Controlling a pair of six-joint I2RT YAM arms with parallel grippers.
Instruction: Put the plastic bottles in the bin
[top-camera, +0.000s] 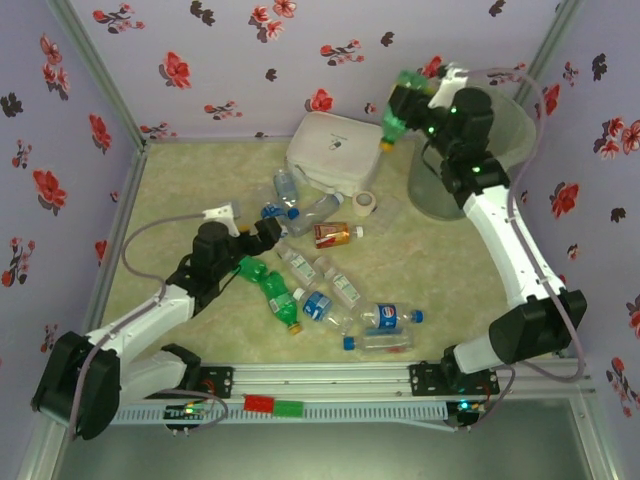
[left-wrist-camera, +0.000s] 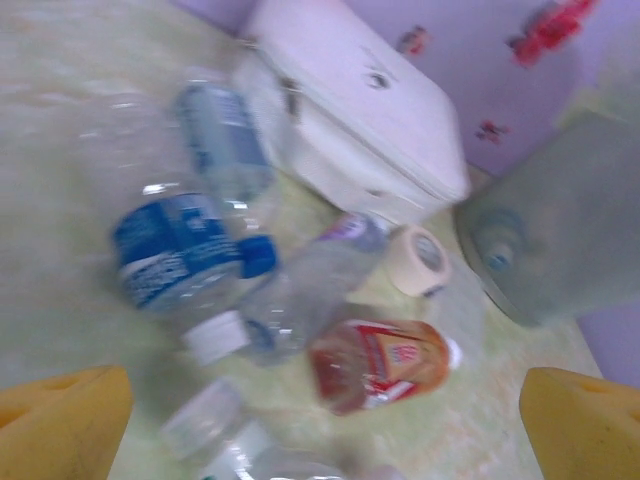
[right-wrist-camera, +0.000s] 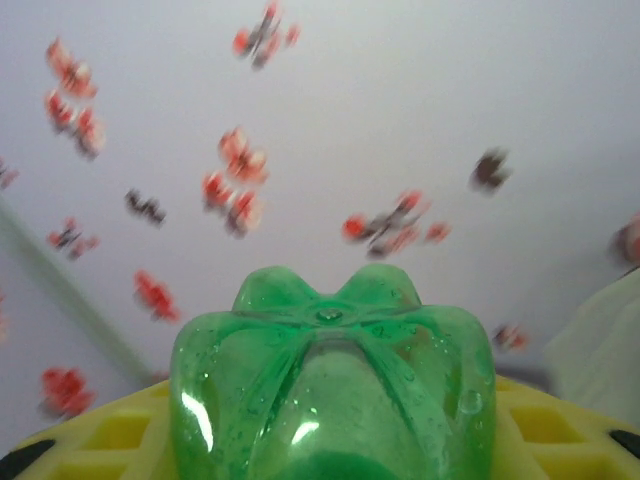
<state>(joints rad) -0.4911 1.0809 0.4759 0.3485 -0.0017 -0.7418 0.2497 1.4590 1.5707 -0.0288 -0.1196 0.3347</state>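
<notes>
From above, the right gripper (top-camera: 402, 108) is clamped on a green bottle (top-camera: 396, 120), held up just left of the bin (top-camera: 500, 135). The left gripper (top-camera: 268, 232) stands wide open and empty, well left of the bin, over the other bottles (top-camera: 330, 290) on the table (top-camera: 180, 190).

At the left wrist, the yellow fingers (left-wrist-camera: 62, 425) gape, and an amber bottle (left-wrist-camera: 385, 365) lies left of the bin (left-wrist-camera: 560, 230).

At the right wrist, the green bottle (right-wrist-camera: 330, 380) sits base-first, gripped between yellow fingers (right-wrist-camera: 100, 440).
</notes>
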